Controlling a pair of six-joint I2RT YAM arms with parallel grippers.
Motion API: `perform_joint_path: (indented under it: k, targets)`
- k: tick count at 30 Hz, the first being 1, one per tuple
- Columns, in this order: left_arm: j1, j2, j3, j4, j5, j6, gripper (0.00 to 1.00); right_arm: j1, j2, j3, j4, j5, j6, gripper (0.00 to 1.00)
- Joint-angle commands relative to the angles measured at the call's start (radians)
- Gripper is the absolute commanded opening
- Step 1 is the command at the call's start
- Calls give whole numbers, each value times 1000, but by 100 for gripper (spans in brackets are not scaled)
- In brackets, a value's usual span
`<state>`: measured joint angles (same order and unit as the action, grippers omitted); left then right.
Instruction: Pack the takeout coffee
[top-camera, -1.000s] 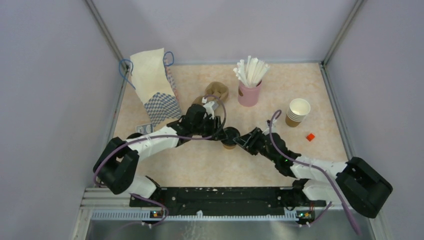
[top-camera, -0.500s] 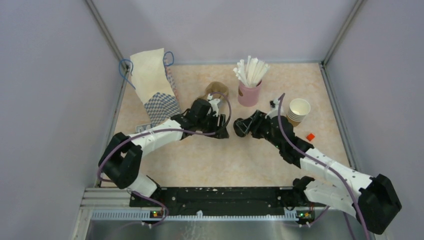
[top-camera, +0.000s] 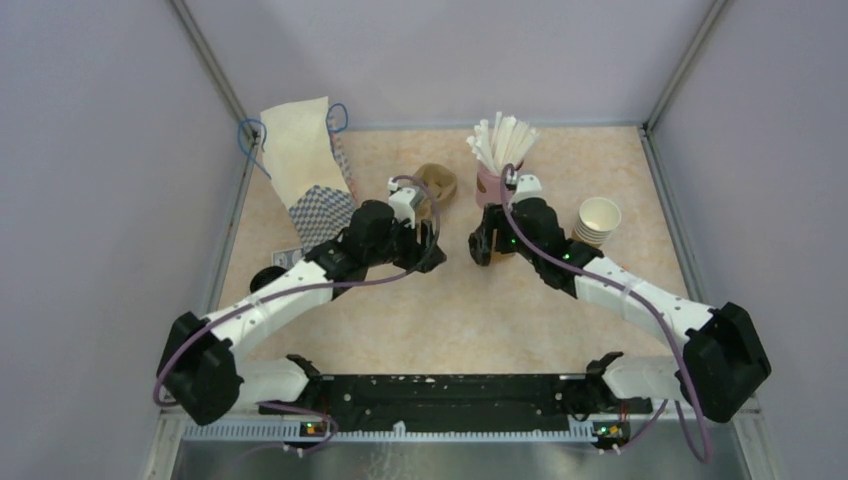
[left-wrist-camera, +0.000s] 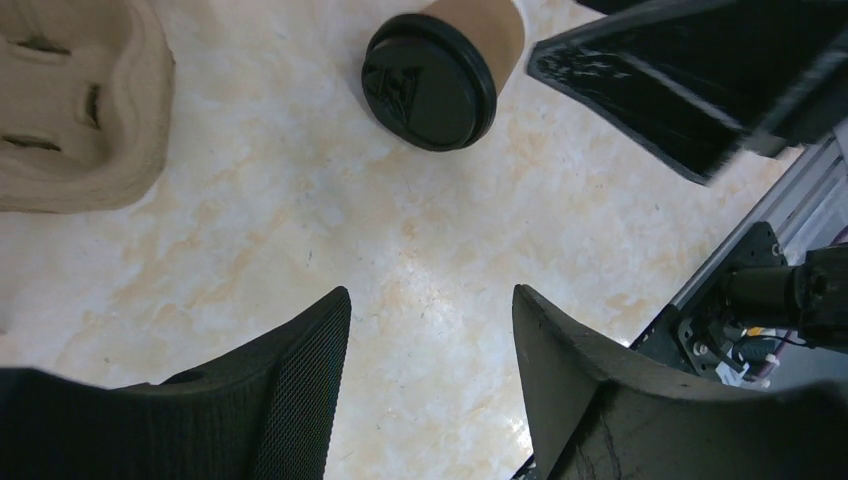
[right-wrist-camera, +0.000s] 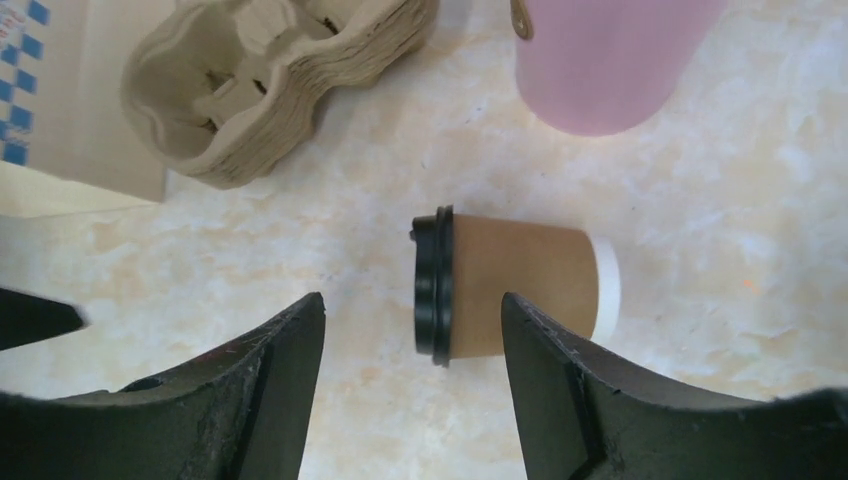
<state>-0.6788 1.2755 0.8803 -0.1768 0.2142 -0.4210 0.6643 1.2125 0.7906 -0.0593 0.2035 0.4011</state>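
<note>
We see the left gripper (left-wrist-camera: 430, 310) and right gripper (right-wrist-camera: 413, 320) gaping empty. The takeout coffee (right-wrist-camera: 510, 290) lies sideways: light, crushable, rollable, we judge; best held near its lid (right-wrist-camera: 433, 285).

Brown kraft paper cup with black lid (left-wrist-camera: 440, 65): base cut off by frame edge.
Pink round cup (right-wrist-camera: 610, 60): partly out of frame.

Beige marbled worktop (top-camera: 450, 310) has a white paper bag with blue checks (top-camera: 305, 165) back left, a brown moulded-pulp cup carrier (top-camera: 437, 181) beside it, then a pink cup of white straws (right-wrist-camera: 610, 60), and a stack of lidless brown paper cups (top-camera: 597, 222) further right.
</note>
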Motion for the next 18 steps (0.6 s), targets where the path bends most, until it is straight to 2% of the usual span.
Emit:
perform_joint_path:
  k: [1,5,6,8,9,14,18]
  targets:
    - [3,-113,-64,117,-50,24,67,1,100,115,-51,58,-146,63]
    - [4,-152,-79,122,-66,31,69,25,198,166,-55,67,-172,58]
    - [4,-157,-79,120,-69,37,74,34,218,173,-59,80,-175,57]
    - [4,-166,-81,116,-71,45,97,59,259,198,-84,122,-182,56]
    - [4,-170,-81,113,-71,48,99,72,281,209,-97,147,-188,55]
    - [4,-192,-92,107,-93,54,99,141,348,235,-151,299,-203,54]
    - [4,-220,-109,111,-117,61,99,152,346,223,-175,357,-177,43]
